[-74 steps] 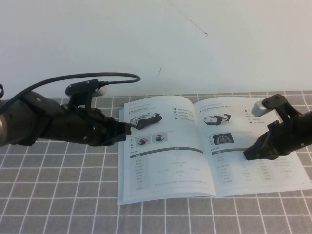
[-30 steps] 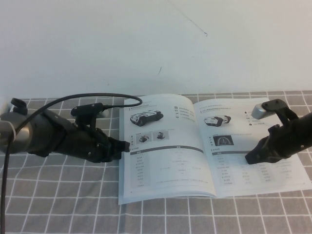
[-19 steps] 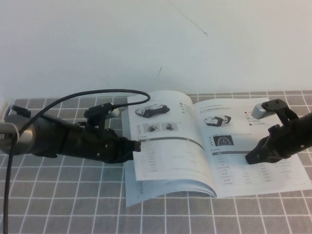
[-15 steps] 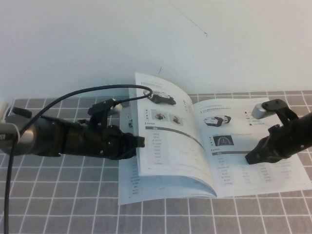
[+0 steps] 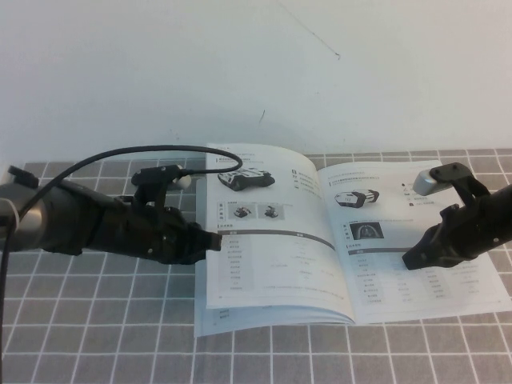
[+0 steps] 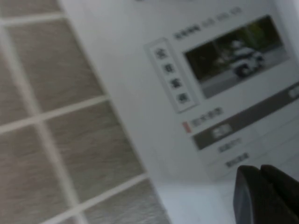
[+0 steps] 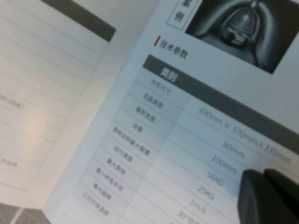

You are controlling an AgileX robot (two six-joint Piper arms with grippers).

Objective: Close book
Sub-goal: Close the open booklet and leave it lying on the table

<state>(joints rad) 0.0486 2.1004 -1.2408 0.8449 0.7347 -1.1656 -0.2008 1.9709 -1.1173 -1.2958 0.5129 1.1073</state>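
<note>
The book (image 5: pixel 336 240) lies open on the grey checked cloth (image 5: pixel 96 320), its left page (image 5: pixel 268 240) bowed up slightly near the far edge. My left gripper (image 5: pixel 211 238) is shut, its tip at the left page's outer edge. In the left wrist view its closed fingers (image 6: pixel 254 186) hover over the printed page (image 6: pixel 205 93), with nothing visible between them. My right gripper (image 5: pixel 408 261) is shut too and rests tip-down on the right page (image 5: pixel 416 280). The right wrist view has those fingers (image 7: pixel 268 196) against a table of figures (image 7: pixel 187 140).
A white wall rises just behind the book. The left arm's black cable (image 5: pixel 120 156) loops above the cloth on the left. Bare checked cloth lies in front of the book and to its left. The book's right edge is near the frame's edge.
Half a second ago the left gripper held the left pages raised steeply. They have dropped back almost flat, and the gripper has drawn back left to the page's edge. The right arm stayed still.
</note>
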